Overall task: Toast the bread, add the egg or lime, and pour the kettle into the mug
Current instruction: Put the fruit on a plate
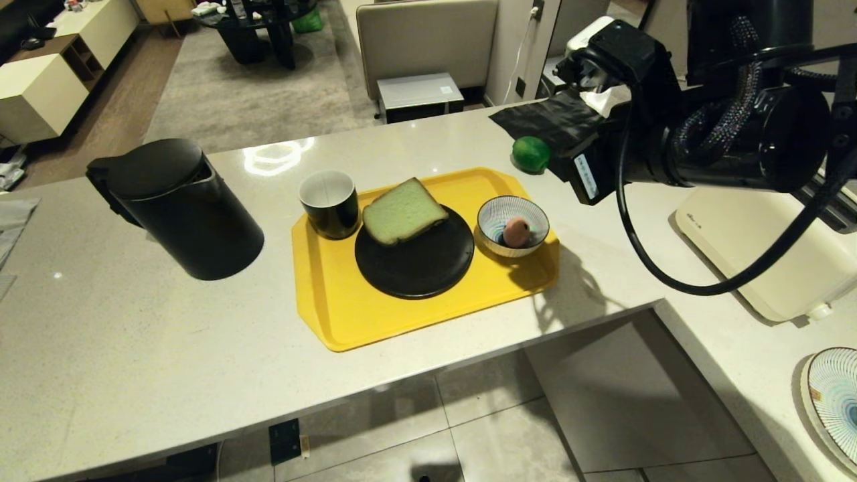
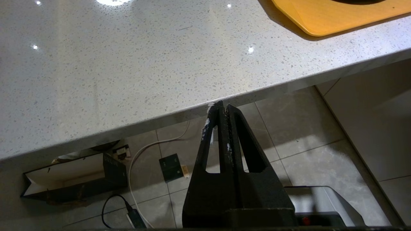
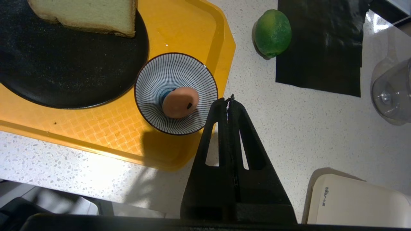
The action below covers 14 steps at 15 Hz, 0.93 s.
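The pale green bread [image 1: 402,213] lies on a black plate [image 1: 415,268] on the yellow tray [image 1: 335,314]. Left of the plate on the tray stands the black mug [image 1: 329,203], white inside. The big black kettle [image 1: 177,207] stands on the counter at the left. An egg [image 1: 515,231] sits in a striped bowl [image 1: 495,214] at the tray's right end. The lime [image 1: 531,154] lies behind the tray. My right gripper [image 3: 228,99] is shut and empty, hovering above the counter just beside the bowl [image 3: 160,80], with the lime [image 3: 273,32] farther off. My left gripper [image 2: 223,106] is shut, held higher than the counter top, out past its front edge.
A black mat [image 1: 556,120] lies next to the lime. A cream-white appliance [image 1: 756,248] stands on the side counter at the right, and a striped plate [image 1: 833,402] near its front corner. A clear glass vessel [image 3: 391,93] stands by the mat. My right arm [image 1: 723,140] reaches over the right.
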Motion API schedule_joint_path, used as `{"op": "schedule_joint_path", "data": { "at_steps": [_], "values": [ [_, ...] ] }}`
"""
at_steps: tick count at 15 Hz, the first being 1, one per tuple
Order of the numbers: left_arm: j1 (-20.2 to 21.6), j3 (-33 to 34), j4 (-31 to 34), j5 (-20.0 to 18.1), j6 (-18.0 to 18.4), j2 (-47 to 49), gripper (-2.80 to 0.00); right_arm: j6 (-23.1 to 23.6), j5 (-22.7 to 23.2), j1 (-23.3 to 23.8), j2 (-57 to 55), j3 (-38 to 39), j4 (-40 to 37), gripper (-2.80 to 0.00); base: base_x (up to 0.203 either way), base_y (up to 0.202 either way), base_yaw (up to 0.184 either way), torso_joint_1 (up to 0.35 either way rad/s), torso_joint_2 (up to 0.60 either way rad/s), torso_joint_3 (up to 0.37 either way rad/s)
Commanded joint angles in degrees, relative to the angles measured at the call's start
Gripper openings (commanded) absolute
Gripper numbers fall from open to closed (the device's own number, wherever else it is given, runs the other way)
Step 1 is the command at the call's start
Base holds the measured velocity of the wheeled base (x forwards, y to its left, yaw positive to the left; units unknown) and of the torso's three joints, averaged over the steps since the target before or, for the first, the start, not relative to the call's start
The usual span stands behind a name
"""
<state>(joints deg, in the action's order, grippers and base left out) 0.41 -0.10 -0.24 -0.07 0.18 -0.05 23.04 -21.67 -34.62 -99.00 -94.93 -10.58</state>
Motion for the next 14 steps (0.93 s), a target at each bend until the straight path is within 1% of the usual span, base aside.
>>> {"op": "schedule_joint_path", "data": {
  "at_steps": [1,2,6,7,10,12,14],
  "values": [
    [0.0,0.0,0.0,0.0,-0.1,0.0,-2.80,0.2,-0.1,0.0,0.1,-0.2,-0.1,-2.80,0.000,0.000,0.000,0.000,0.00,0.000],
    [0.0,0.0,0.0,0.0,-0.1,0.0,-2.80,0.2,-0.1,0.0,0.1,-0.3,-0.1,-2.80,0.051,0.000,-0.002,0.002,0.00,0.002],
    [0.0,0.0,0.0,0.0,-0.1,0.0,-2.80,0.1,0.0,0.0,-0.1,-0.7,0.0,-2.80,0.170,0.000,0.001,0.003,0.00,0.004],
    [0.0,0.0,0.0,0.0,-0.1,0.0,-2.80,0.0,0.0,0.1,-0.1,-0.6,0.0,-2.80,0.098,0.000,-0.001,0.024,0.01,-0.002],
    [0.0,0.0,0.0,0.0,-0.1,0.0,-2.80,0.3,0.2,0.1,0.7,-0.5,-0.9,-2.80,0.000,0.000,0.000,0.000,0.00,0.000],
    [0.0,0.0,0.0,0.0,-0.1,0.0,-2.80,0.3,0.2,0.1,0.8,-1.5,-5.4,-2.80,0.000,0.000,0.000,0.000,0.00,0.000],
    [0.0,0.0,0.0,0.0,-0.1,0.0,-2.80,0.2,0.4,-0.3,-0.8,-4.5,-10.7,-2.80,0.000,0.000,0.000,0.000,0.00,0.000]
  ]
}}
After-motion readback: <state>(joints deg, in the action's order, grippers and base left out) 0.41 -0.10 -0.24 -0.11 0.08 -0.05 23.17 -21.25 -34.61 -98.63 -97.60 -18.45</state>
